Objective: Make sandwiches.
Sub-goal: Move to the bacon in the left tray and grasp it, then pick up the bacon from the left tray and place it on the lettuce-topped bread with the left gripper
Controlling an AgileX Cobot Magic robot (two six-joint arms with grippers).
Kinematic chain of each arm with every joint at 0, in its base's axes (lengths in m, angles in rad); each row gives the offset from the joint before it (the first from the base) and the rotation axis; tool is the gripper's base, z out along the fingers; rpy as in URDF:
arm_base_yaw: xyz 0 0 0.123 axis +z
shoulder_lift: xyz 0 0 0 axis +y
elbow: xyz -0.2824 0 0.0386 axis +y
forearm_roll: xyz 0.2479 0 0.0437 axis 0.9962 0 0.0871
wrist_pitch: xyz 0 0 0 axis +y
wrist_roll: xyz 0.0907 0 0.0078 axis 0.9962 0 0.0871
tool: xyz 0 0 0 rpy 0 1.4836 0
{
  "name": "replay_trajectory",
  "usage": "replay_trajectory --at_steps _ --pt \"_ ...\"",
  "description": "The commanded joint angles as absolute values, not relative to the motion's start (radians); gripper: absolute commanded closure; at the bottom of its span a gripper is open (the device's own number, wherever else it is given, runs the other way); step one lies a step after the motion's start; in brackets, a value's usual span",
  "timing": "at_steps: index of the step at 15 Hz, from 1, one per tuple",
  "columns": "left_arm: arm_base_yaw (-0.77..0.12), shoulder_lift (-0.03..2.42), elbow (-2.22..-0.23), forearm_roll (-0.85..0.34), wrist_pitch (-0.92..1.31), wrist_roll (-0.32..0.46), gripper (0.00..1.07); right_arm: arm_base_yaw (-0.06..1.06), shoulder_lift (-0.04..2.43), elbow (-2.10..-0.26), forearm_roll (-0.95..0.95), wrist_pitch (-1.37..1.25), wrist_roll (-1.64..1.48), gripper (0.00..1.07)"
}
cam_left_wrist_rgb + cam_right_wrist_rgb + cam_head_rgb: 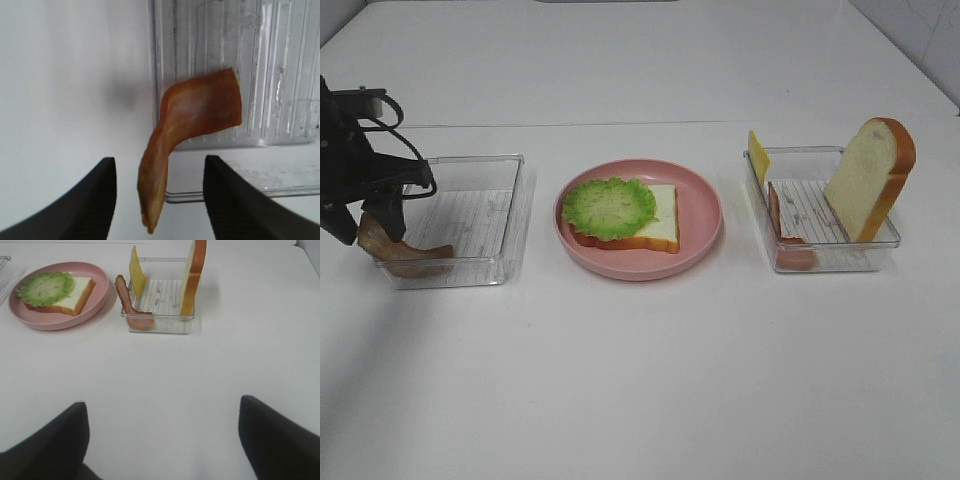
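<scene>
Jaws of left gripper (160, 165) stood apart astride a bacon strip (200, 107), a gap on each side, nothing clenched. One end of the strip lay over the left tray (470, 160); the other rose outside its wall, between the fingers. Right gripper (160, 402) was spread wide and empty above the white table (165, 365). Sandwich stack (650, 240) was barely begun: a bread slice (665, 215) under a lettuce leaf (610, 207) on the pink plate (705, 215). Judged left to add: this bacon, then the cheese slice (758, 157), second bacon strip (125, 297) and upright bread slice (865, 180) from the right tray (820, 150).
</scene>
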State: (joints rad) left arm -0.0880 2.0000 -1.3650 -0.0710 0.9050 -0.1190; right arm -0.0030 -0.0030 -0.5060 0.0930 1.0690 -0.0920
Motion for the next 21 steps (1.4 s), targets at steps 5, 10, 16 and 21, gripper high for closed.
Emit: replay_trajectory --at_steps 5,10,16,21 --pt "-0.09 2.003 -1.365 -0.067 0.875 -0.118 0.69 -0.009 -0.015 -0.503 0.099 1.06 -0.097 0.3" --pt "-0.09 2.003 -1.365 -0.071 0.855 -0.119 0.95 -0.009 -0.015 -0.503 0.099 1.06 -0.097 0.3" --pt "-0.09 1.994 -1.365 -0.08 0.832 -0.115 1.07 -0.009 -0.015 -0.503 0.099 1.06 -0.097 0.3" --pt "-0.09 1.915 -1.453 -0.159 0.885 -0.061 1.07 -0.009 -0.015 -0.503 0.099 1.06 -0.097 0.3"
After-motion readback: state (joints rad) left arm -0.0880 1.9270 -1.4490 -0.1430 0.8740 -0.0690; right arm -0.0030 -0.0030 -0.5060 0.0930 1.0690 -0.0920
